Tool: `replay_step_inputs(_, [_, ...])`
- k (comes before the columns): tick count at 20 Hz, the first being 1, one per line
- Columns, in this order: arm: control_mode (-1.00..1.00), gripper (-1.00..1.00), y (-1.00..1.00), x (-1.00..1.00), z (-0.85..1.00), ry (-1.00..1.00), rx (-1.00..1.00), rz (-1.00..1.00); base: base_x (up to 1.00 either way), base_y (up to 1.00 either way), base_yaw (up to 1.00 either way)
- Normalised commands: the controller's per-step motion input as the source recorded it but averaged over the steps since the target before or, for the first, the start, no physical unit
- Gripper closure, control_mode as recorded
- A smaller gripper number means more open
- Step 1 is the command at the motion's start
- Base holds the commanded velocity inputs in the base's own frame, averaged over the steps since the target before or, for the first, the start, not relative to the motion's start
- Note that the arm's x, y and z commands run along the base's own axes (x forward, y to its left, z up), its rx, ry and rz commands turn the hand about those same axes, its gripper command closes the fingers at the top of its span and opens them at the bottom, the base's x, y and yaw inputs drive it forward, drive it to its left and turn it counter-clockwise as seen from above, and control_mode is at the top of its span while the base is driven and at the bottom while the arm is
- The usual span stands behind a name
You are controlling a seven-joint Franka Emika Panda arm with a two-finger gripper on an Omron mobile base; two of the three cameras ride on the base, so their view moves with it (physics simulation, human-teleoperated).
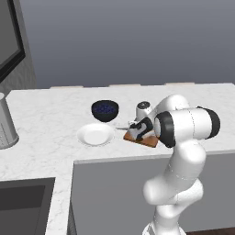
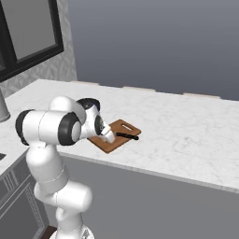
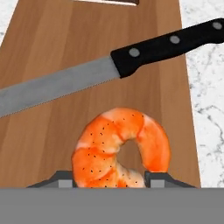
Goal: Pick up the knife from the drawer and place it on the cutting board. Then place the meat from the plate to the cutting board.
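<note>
The meat (image 3: 120, 148), an orange-red curled shrimp, sits between my fingertips, just over the near end of the brown cutting board (image 3: 52, 35). My gripper (image 3: 109, 181) is shut on it, a finger against each side. The knife (image 3: 109, 65) lies slantwise across the board beyond the meat, with its black handle toward the marble. From the base, my gripper (image 1: 137, 133) (image 2: 108, 136) hangs low over the board (image 1: 148, 141) (image 2: 122, 127), beside the knife (image 2: 127, 136). To the left of the board, the white plate (image 1: 95, 135) is bare. The drawer is out of view.
A dark bowl (image 1: 104, 110) with blue contents stands behind the plate. At the far left of the counter is a grey metal canister (image 1: 5, 124). A sink (image 1: 23, 202) lies low on the left. The counter's front edge runs just below the board.
</note>
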Motion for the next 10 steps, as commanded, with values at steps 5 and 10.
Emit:
replay_step_inputs(5, [-1.00, -1.00, -0.17, -0.01, 0.51, -0.05, 0.08, 0.00, 0.00, 0.00, 0.00])
replay_step_inputs(10, [-1.00, -1.00, -0.03, -0.17, 1.00, -0.31, 0.04, 0.00, 0.00, 0.00, 0.00])
